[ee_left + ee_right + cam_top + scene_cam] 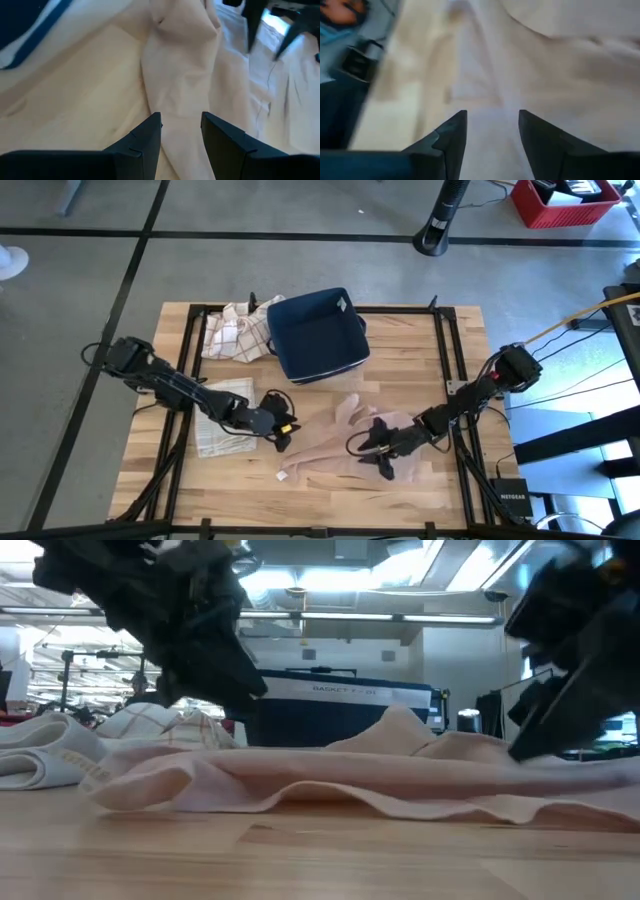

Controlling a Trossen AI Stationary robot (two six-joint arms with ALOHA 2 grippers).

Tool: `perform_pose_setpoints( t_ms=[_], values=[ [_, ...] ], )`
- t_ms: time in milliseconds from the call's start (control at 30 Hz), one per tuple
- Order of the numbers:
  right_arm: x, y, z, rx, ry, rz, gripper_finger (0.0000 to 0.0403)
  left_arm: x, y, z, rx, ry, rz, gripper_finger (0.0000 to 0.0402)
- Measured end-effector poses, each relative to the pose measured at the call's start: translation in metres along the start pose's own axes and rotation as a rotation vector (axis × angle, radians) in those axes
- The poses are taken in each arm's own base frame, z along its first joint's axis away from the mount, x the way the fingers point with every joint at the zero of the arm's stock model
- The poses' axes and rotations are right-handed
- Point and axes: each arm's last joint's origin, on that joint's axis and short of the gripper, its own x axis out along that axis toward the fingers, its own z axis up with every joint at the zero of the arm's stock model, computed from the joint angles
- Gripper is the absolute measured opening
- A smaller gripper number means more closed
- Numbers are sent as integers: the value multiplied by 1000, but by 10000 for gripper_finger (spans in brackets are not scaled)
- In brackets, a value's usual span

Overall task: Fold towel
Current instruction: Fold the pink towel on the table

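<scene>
A pale pink towel (345,435) lies crumpled on the wooden table, right of centre, with raised folds (380,775). My left gripper (283,438) stands open at the towel's left end; in the left wrist view a long ridge of the towel (180,75) shows beyond its fingers (181,125). My right gripper (372,452) stands open over the towel's right half, slanting down toward the left, and cloth (545,65) fills its wrist view beyond the fingers (492,122). My left gripper hovers above the towel, and no touch shows. My right gripper's fingertip (520,748) stands over the towel, coming slanting from the table's right side; I cannot tell whether it touches the cloth.
A navy basket (318,335) stands at the far middle of the table. A checked cloth (235,332) lies to its left. A folded white towel (222,415) lies under my left arm. Black frame rails (455,380) border the table. Bare wood (300,500) shows along the near edge.
</scene>
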Motion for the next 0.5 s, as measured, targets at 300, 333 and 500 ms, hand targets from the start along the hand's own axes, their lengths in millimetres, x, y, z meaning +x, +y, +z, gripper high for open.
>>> perform_pose_setpoints(
  t_ms=[300, 333, 500],
  values=[
    [-12, 13, 51, -373, -27, -136, 179, 20, 1, -12, 14, 2, -2, 133],
    [-15, 9, 56, -427, 1, -221, 179, 21, 1, -13, 16, 6, 3, 133],
    [-31, -16, 76, -686, 192, -694, 179, 21, 1, -15, 23, 14, 7, 133]
  ],
)
